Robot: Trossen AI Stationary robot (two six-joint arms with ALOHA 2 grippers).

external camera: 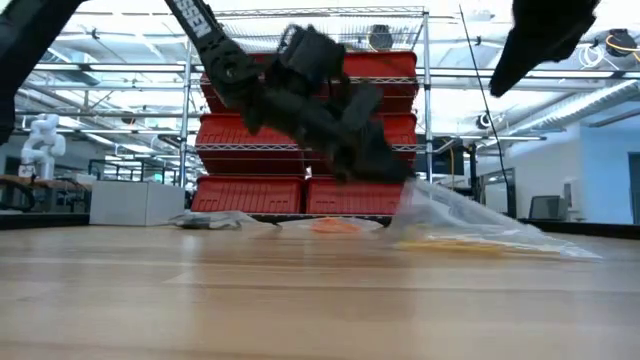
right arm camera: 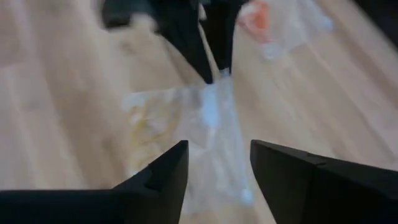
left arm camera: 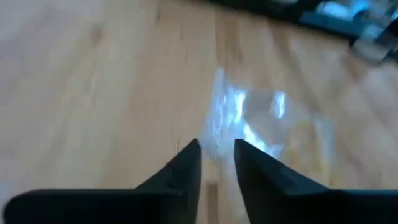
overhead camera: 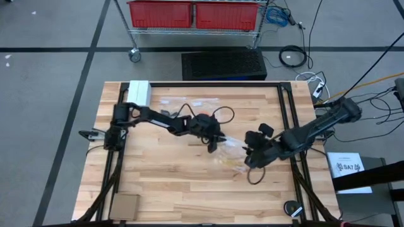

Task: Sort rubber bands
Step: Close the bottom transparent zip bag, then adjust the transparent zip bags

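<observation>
Left gripper (overhead camera: 213,146) | mid-frame, fingers narrowly parted at clear bag (overhead camera: 232,153) edge (grip uncertain) | right gripper (overhead camera: 251,157) half open, empty, above bag | tan rubber bands (external camera: 470,241) inside | step: bagging; next: hold mouth open.

Overhead, table-level, two close wrist views

Two black jointed arms; tapered matte fingers (left arm camera: 186,171); looped black cables.
</observation>
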